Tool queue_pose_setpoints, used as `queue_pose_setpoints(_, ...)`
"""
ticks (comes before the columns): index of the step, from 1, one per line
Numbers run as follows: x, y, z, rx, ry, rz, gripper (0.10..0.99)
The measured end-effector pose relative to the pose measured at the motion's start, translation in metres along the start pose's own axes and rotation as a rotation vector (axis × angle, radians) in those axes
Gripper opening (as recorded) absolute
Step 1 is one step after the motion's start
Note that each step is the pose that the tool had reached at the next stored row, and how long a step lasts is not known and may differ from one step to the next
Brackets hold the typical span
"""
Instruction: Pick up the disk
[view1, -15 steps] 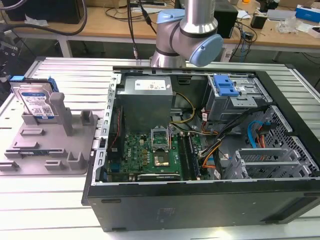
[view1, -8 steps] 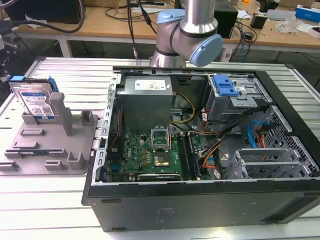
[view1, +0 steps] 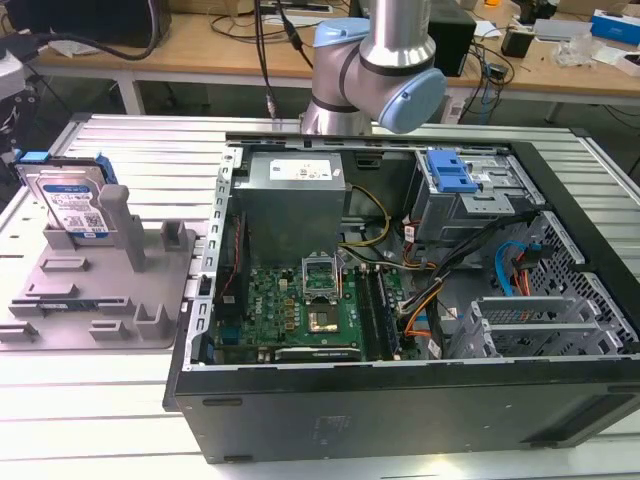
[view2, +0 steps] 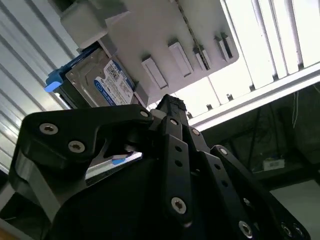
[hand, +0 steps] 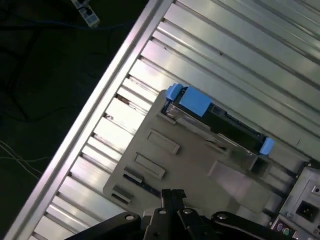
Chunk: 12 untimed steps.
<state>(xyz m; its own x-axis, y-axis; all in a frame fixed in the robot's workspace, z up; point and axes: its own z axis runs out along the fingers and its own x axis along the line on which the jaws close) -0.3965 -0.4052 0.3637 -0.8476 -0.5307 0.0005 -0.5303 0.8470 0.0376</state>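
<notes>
One ribbed metal table (view1: 100, 410), disk (view1: 70, 200) upright in grey tray (view1: 90, 300), claw (hand: 173, 192) pinched closed

One disk (view1: 72, 205), one grey holder tray (view1: 100, 287), one open computer case (view1: 400, 410), one robot arm (view1: 385, 50).

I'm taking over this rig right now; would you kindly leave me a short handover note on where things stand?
Pincer: looks shut and empty, hovering above the holder tray, apart from the disk.
Disk: standing upright in a slot of the tray, to the exterior view's left of the open computer case.
Done: nothing grasped or lifted.
Left: the whole pick-up; the disk is not yet touched.
</notes>
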Motion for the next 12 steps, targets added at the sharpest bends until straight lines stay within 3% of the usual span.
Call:
queue_pose_setpoints(2, 0.0, -0.0001, 0.0002, 0.0, 0.0027, -0.071, 0.106)
queue_pose_setpoints(5, 0.0, -0.0001, 0.0004, 0.0, 0.0055, -0.148, 0.294)
queue_pose_setpoints(6, 0.0, -0.0001, 0.0005, 0.0, 0.0064, -0.17, 0.294)
queue_pose_setpoints(11, 0.0, -0.0001, 0.0009, 0.0, 0.0109, -0.293, 0.541)
queue_pose_setpoints(12, 0.0, -0.0001, 0.0009, 0.0, 0.0116, -0.309, 0.541)
